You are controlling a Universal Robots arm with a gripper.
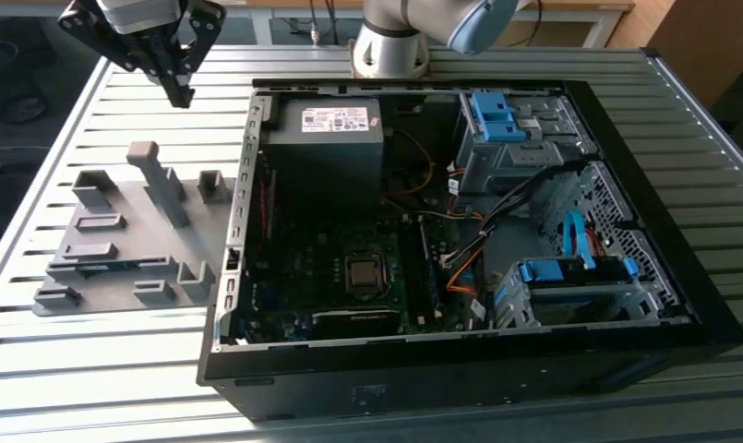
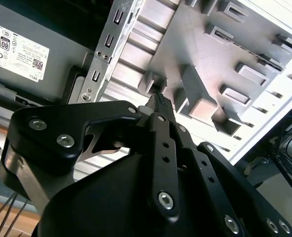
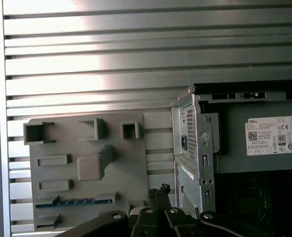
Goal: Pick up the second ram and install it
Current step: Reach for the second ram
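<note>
Lying in grey holder, second ram well apart from gripper

the worktop is a metal surface of long ribbed slats, pale grey, running across the exterior view. daylight-bright glare lies on the slats in the first wrist view, washing the far rows almost white, and the slats toward the exterior view's left shine too. past the worktop's far corner on the exterior view's right stands a brown wooden panel. beyond the edge at the exterior view's left the floor is dark and shadowed.
</note>
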